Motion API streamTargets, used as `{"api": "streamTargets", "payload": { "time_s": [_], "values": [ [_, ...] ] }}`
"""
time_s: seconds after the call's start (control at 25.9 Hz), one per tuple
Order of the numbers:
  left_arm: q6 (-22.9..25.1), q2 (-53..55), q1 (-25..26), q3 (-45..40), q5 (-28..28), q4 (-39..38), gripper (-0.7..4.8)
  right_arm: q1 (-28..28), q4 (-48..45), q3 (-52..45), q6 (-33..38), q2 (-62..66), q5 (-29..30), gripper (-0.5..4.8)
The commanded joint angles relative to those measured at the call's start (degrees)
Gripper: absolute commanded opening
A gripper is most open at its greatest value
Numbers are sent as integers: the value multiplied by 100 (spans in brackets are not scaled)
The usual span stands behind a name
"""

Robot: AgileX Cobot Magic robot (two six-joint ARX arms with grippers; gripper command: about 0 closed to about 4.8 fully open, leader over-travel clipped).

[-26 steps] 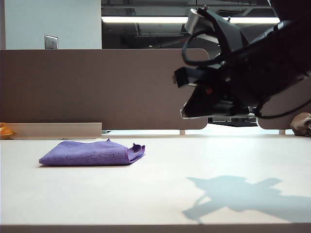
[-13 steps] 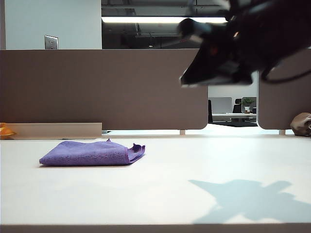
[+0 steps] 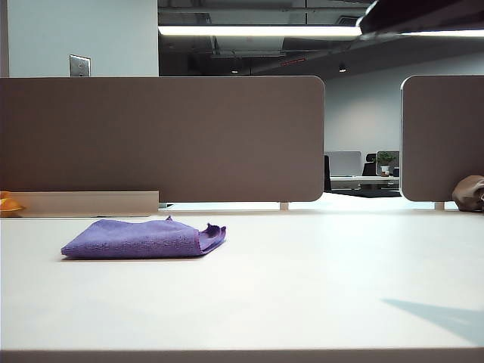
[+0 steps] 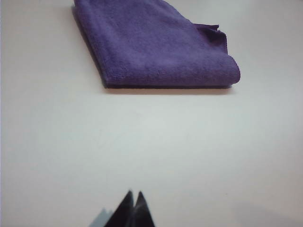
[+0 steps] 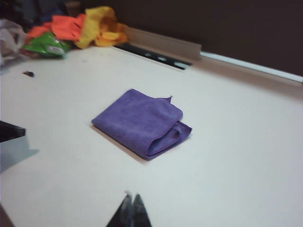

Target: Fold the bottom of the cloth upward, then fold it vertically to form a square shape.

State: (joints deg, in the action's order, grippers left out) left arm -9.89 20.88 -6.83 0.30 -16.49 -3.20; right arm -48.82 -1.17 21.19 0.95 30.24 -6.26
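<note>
The purple cloth [image 3: 144, 239] lies folded into a thick, roughly square pad on the white table [image 3: 302, 287], left of centre, with a loose corner sticking up at its right end. The left wrist view has the cloth [image 4: 156, 45] well ahead of my left gripper [image 4: 134, 195], which is shut with nothing in it. In the right wrist view the cloth [image 5: 142, 122] also lies apart from my right gripper [image 5: 131, 196], shut and empty, high over the table. Only a dark edge of the right arm [image 3: 423, 15] shows in the exterior view's upper right corner.
Grey partition panels [image 3: 162, 136] stand along the table's far edge. Orange, yellow and green items [image 5: 80, 30] are heaped at the far left of the table. A brownish-grey lump [image 3: 470, 193] sits at the far right.
The right arm has risen from in front of the partition up and out of the exterior view; its shadow on the table has slid off to the right. The cloth has not moved.
</note>
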Motion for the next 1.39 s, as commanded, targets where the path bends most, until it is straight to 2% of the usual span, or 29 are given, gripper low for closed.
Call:
{"api": "streamTargets", "payload": {
  "time_s": [0.04,0.15,0.46,0.54,0.69,0.85,1.39],
  "values": [
    [42,0,2,13,-24,72,-1,-66,243,-422,-31,-802,50,-2],
    [42,0,2,13,-24,72,-1,-105,479,-664,20,-1471,44,-2],
    [42,0,2,13,-22,72,-1,-94,367,-1499,61,-2494,39,-1],
    [42,2,2,13,-24,72,-1,-96,374,-1655,98,-2544,44,-1],
    [39,0,2,13,-26,72,-1,-92,391,-1836,695,-2555,46,0],
    [42,0,2,13,-24,72,-1,-87,505,-1926,708,-2555,238,0],
    [42,0,2,13,-24,72,-1,-66,1604,-1926,704,-2566,232,0]
  ]
}}
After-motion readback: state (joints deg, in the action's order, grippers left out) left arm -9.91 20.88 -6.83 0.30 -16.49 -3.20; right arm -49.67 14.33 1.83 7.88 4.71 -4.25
